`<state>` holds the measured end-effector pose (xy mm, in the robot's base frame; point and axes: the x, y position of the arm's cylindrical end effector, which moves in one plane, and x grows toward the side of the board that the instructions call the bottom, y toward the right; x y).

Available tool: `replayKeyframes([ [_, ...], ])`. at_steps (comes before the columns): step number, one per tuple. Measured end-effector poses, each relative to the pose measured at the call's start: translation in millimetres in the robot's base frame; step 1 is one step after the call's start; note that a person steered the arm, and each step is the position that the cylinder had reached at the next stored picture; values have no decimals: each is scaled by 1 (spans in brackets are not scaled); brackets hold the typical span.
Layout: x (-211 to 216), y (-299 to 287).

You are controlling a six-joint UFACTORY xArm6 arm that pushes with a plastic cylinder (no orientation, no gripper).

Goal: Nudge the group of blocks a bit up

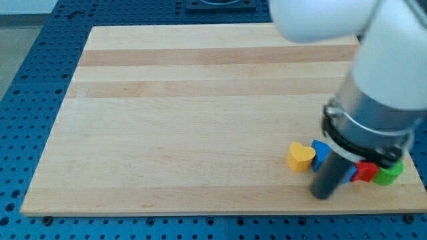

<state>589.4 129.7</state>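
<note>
Starting at the view's left, you have a pale wooden worktop [187, 120] lying bare across most of its width, resting on a blue perforated metal base [27, 100] that shows around its edges. The group of blocks sits in the worktop's corner at the view's bottom right: first a yellow heart-shaped block [301, 157], then a blue block [321, 153] touching it, its shape partly hidden by the rod. Your tip [323, 195] comes next, just below the blue block and close to the worktop's bottom edge. Beyond it a red block [365, 172] and a green block [388, 173] peek out from under the arm's body; their shapes cannot be made out.

There is no hand on this arm, only the straight rod, so nothing is held.

To do the nudge well, you would likely push upward from below the cluster's middle, slowly, since an off-centre shove could spin the yellow heart away or split the group. Watch the outer blocks, which one narrow tip may miss.
</note>
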Motion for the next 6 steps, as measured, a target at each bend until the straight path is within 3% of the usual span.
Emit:
replayKeyframes([
  [5,29,24],
  [6,16,65],
])
